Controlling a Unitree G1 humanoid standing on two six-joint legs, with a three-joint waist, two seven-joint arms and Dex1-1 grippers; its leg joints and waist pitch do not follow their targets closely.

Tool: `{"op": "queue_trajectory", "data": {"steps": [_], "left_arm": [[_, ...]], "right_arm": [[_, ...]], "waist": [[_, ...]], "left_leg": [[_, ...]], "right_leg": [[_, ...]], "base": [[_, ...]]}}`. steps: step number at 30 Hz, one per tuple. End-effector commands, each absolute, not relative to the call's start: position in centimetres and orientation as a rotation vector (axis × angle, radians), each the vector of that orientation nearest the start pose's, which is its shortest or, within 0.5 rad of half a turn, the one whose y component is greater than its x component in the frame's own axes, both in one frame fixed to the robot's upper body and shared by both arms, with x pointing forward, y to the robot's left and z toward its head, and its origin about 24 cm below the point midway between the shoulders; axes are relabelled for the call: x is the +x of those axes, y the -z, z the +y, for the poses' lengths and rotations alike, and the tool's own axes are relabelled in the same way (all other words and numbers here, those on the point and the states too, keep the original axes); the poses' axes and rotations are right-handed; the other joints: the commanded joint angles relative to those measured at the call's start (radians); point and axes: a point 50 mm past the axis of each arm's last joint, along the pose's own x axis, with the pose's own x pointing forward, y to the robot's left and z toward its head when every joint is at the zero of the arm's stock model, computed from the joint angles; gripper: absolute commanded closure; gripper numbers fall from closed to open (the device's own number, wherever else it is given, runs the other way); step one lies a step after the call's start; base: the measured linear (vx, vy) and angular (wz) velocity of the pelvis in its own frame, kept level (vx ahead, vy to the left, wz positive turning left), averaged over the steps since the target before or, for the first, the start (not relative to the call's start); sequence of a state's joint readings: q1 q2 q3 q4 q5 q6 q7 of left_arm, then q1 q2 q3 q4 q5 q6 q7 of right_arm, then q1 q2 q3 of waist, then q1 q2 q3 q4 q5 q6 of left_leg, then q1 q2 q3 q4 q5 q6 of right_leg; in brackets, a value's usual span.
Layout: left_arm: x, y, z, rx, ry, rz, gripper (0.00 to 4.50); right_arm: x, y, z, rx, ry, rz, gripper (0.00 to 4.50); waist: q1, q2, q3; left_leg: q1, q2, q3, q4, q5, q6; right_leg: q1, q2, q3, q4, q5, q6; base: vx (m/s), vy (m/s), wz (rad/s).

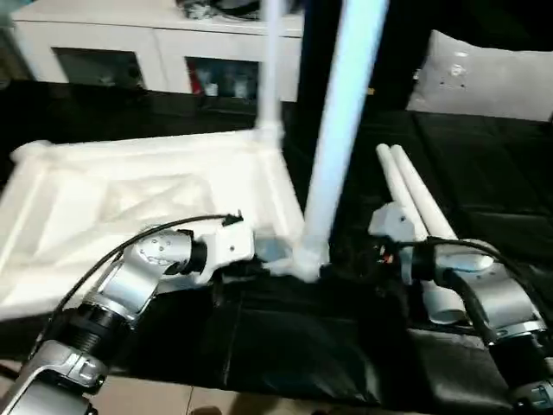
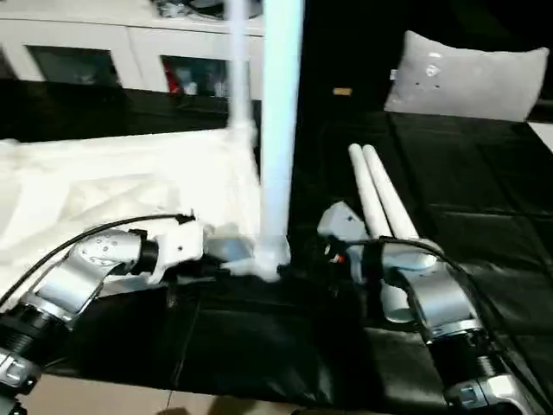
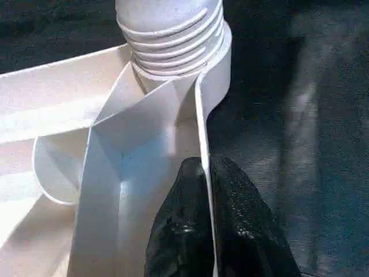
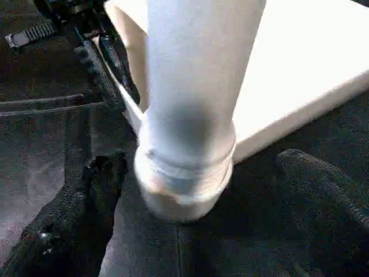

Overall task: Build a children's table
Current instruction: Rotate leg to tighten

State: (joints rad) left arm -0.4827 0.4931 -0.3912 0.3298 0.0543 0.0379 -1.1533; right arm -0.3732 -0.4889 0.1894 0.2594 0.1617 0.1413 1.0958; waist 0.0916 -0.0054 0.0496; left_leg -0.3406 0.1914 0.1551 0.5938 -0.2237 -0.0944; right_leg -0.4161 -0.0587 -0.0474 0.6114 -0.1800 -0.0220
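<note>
1. Head views: the tabletop (image 1: 130, 207) lies ribs-up on the black surface (image 1: 285, 346). Two legs (image 1: 333, 130) stand in its right-hand corners; two more (image 1: 415, 203) lie just right of it.
2. Left wrist view: the left pincer (image 3: 204, 231) is closed on the tabletop's thin rim, below a threaded leg end (image 3: 173, 40).
3. Right wrist view: the right pincer (image 4: 196, 208) gapes wide around the near leg's base, seemingly not touching it.

Silver forearms (image 1: 130, 285), black cables (image 1: 147, 235)
</note>
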Motion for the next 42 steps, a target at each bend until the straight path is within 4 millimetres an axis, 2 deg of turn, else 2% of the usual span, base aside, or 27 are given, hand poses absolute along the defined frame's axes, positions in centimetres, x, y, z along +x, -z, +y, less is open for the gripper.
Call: {"op": "queue_trajectory", "data": {"steps": [1, 8, 9, 13, 23, 32, 36, 37, 38, 40, 41, 42], "left_arm": [[28.7, -5.6, 12.7, 0.717, 1.498, 0.381, 4.50], [28.5, -5.6, 12.7, 0.751, 1.557, 0.375, 4.50], [28.5, -5.6, 12.6, 0.756, 1.570, 0.374, 4.50], [28.4, -5.6, 12.5, 0.758, 1.582, 0.371, 4.50], [28.3, -5.5, 12.6, 0.762, 1.594, 0.373, 4.50], [28.4, -5.5, 12.6, 0.704, 1.556, 0.377, 4.50], [29.1, -5.8, 11.7, 0.555, 1.395, 0.368, 4.50], [29.1, -5.8, 11.7, 0.555, 1.395, 0.368, 4.50], [29.4, -5.8, 11.3, 0.526, 1.329, 0.359, 4.50], [29.6, -5.8, 11.0, 0.510, 1.277, 0.354, 4.50], [30.2, -5.8, 10.3, 0.477, 1.186, 0.350, 4.50], [30.2, -5.8, 10.3, 0.476, 1.182, 0.350, 4.50]], "right_arm": [[29.2, -7.2, -16.5, -0.337, -1.225, 0.272, 0.07], [28.8, -7.0, -16.0, -0.295, -1.324, 0.293, 0.22], [28.8, -6.9, -15.8, -0.288, -1.335, 0.297, 0.50], [28.9, -6.8, -15.7, -0.284, -1.346, 0.301, 0.70], [29.0, -6.4, -15.1, -0.277, -1.367, 0.309, 1.63], [28.3, -5.9, -14.5, -0.217, -1.374, 0.324, 1.82], [28.4, -5.5, -12.8, -0.105, -1.208, 0.312, 1.83], [28.4, -5.5, -12.8, -0.105, -1.208, 0.312, 1.83], [28.9, -5.1, -12.1, -0.083, -1.101, 0.304, 1.83], [29.3, -4.9, -11.7, -0.066, -1.027, 0.304, 1.83], [29.8, -4.7, -11.1, -0.021, -0.918, 0.306, 1.84], [29.8, -4.7, -11.0, -0.019, -0.914, 0.306, 1.84]], "waist": [[-0.003, -0.009, -0.062], [0.001, -0.011, -0.063], [0.001, -0.011, -0.064], [0.000, -0.012, -0.064], [0.001, -0.012, -0.066], [-0.001, -0.013, -0.065], [-0.004, -0.008, -0.061], [-0.007, -0.011, -0.057], [-0.007, -0.009, -0.057], [-0.017, -0.009, -0.056], [-0.021, -0.010, -0.055], [-0.028, -0.008, -0.054]], "left_leg": [[-0.008, 0.030, 0.007, -0.062, -0.058, 0.085], [-0.009, 0.030, 0.007, -0.061, -0.056, 0.080], [-0.009, 0.030, 0.007, -0.060, -0.052, 0.082], [-0.011, 0.030, 0.007, -0.060, -0.050, 0.079], [-0.011, 0.028, 0.007, -0.058, -0.040, 0.078], [-0.011, 0.028, 0.007, -0.058, -0.041, 0.074], [-0.010, 0.030, 0.006, -0.063, -0.054, 0.056], [-0.011, 0.026, 0.005, -0.065, -0.084, 0.041], [-0.008, 0.024, 0.005, -0.066, -0.107, 0.033], [-0.008, 0.022, 0.001, -0.071, -0.132, 0.007], [-0.009, 0.022, 0.002, -0.072, -0.130, 0.001], [-0.008, 0.021, 0.003, -0.072, -0.138, -0.005]], "right_leg": [[0.067, -0.070, 0.043, -0.056, -0.109, -0.239], [0.068, -0.070, 0.043, -0.055, -0.113, -0.230], [0.070, -0.070, 0.043, -0.054, -0.107, -0.230], [0.070, -0.071, 0.043, -0.054, -0.106, -0.234], [0.070, -0.069, 0.042, -0.052, -0.096, -0.233], [0.070, -0.068, 0.042, -0.052, -0.110, -0.227], [0.068, -0.068, 0.043, -0.056, -0.128, -0.223], [0.069, -0.068, 0.041, -0.065, -0.191, -0.207], [0.069, -0.070, 0.041, -0.070, -0.239, -0.194], [0.067, -0.069, 0.040, -0.080, -0.350, -0.146], [0.067, -0.068, 0.041, -0.080, -0.356, -0.140], [0.062, -0.065, 0.041, -0.084, -0.360, -0.138]], "base": [[0.000, 0.000, 0.00], [0.000, 0.000, 0.00], [0.000, 0.000, 0.00], [0.000, 0.000, 0.00], [0.000, 0.000, 0.00], [0.000, 0.000, 0.00], [0.000, 0.000, 0.00], [0.000, 0.000, 0.00], [0.000, 0.000, 0.00], [0.000, 0.000, 0.00], [0.000, 0.000, 0.00], [0.000, 0.000, 0.00]]}}
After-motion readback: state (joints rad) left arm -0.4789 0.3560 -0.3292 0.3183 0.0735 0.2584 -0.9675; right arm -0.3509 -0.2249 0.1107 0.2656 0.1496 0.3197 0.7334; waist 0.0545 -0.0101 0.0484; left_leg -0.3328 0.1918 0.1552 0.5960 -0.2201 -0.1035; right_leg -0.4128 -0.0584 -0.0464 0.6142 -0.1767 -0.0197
